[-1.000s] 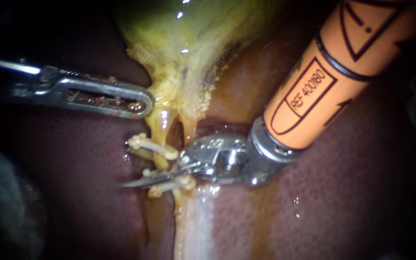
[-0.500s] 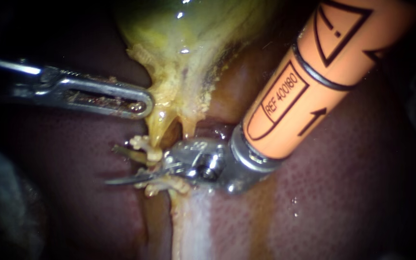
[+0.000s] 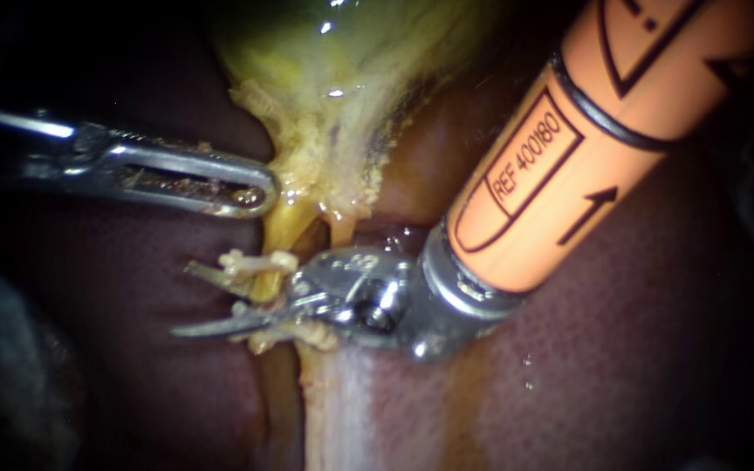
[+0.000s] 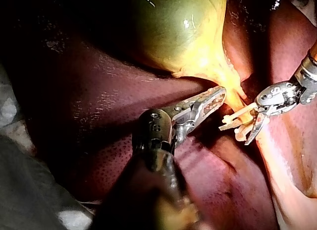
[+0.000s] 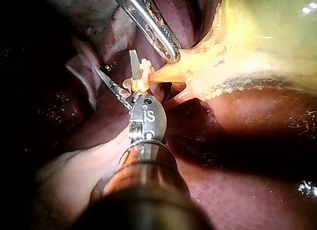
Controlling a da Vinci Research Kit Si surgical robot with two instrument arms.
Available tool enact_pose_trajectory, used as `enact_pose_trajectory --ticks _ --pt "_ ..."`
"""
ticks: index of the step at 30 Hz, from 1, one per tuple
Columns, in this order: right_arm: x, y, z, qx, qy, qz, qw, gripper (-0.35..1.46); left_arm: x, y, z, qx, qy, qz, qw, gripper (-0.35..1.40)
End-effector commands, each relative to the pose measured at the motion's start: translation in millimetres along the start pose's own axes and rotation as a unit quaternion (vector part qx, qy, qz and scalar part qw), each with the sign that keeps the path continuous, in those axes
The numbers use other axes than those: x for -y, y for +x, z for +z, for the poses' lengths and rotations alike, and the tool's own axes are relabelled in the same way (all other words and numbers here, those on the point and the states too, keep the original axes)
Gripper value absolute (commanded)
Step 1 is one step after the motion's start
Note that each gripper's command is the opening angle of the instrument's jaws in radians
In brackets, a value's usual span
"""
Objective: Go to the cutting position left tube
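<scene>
The yellow-green gallbladder (image 3: 342,70) narrows to two yellowish tubes, the left tube (image 3: 272,228) and the right tube (image 3: 342,228). Pale clips (image 3: 259,262) (image 3: 298,334) sit across the left tube, one above the other. My right instrument (image 3: 183,299) has two thin blades, open. They reach leftward across the left tube between the clips. The right wrist view shows the blades (image 5: 115,61) apart with the clipped tube (image 5: 141,76) at their base. My left instrument (image 3: 220,187) is shut on the gallbladder's yellow neck tissue, above the clips.
Dark red liver (image 3: 613,366) surrounds the site. A pale band of tissue (image 3: 342,410) runs down from the tubes. My right instrument's orange shaft (image 3: 586,139) fills the upper right. Pale cloth (image 4: 15,121) lies beside the liver in the left wrist view.
My right instrument has slid leftward across the left tube, its blades now reaching farther past it and standing apart. The clips shifted slightly left with it. My left instrument has held still.
</scene>
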State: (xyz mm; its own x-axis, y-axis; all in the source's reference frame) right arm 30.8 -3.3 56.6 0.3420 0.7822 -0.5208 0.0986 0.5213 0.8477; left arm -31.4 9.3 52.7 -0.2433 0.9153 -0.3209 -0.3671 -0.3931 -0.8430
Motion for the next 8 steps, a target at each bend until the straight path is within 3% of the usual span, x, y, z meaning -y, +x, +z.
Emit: enact_pose_trajectory --ticks 1,8 --pt "-0.1 -0.1 0.0 0.0 0.0 0.0 1.0 1.43 0.0 0.0 0.0 0.0 0.0 0.0 1.0 -0.35" --pt "-0.1 -0.2 0.0 0.001 0.0 0.0 1.0 1.43 0.1 0.0 0.0 0.0 0.0 0.0 1.0 -0.35"
